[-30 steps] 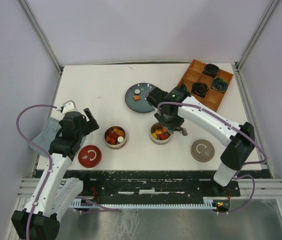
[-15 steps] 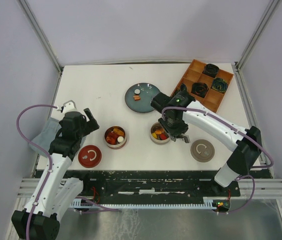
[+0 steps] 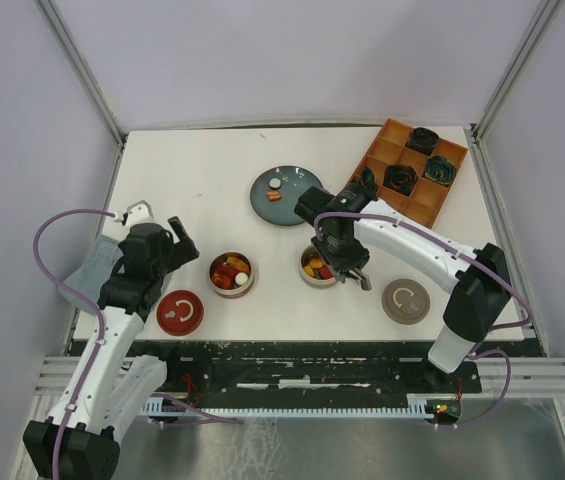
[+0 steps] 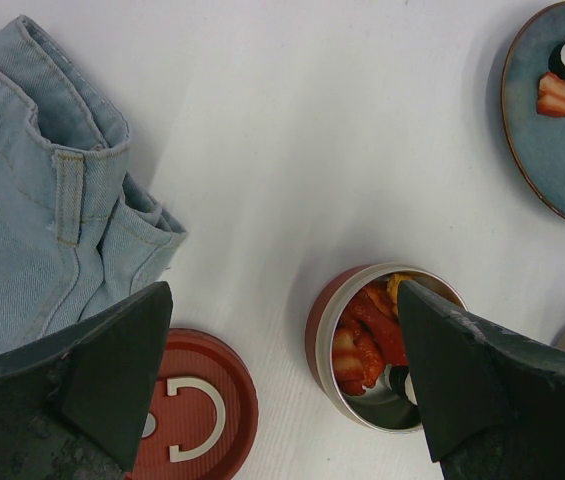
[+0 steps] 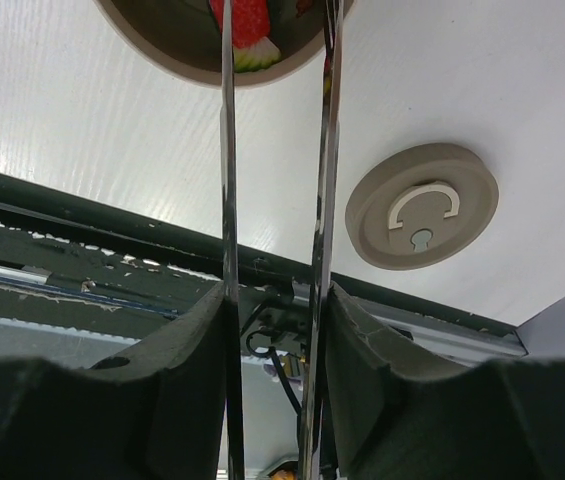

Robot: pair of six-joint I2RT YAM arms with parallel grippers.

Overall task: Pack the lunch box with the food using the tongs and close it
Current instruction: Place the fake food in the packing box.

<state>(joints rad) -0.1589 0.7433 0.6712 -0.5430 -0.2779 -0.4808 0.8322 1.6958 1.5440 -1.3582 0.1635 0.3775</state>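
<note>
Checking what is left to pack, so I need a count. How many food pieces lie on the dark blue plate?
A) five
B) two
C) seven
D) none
B: the plate holds only a white-topped piece and a red piece right beside it, as the left wrist view also shows.

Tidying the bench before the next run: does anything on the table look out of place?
A crumpled piece of blue denim lies at the left edge of the table, beside the red lid; clothing looks odd here.
</note>
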